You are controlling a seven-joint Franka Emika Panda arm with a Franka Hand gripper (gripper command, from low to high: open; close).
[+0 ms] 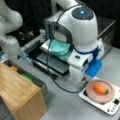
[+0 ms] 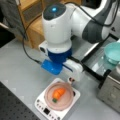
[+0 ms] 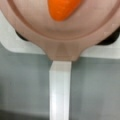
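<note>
Here, carrot [image 3: 63,9] in pink pan [image 3: 32,30], beyond the pincer, pincer's grip unclear.

We see an orange carrot [image 2: 59,93] with a green tip in a pink pan [image 2: 50,101], on a white cooker [image 2: 41,105].

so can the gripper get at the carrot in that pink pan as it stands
Probably yes. The carrot lies uncovered in the pink pan on the white cooker, with nothing above it. The gripper itself is in sight below the arm's wrist in both front views, close beside the pan.
</note>
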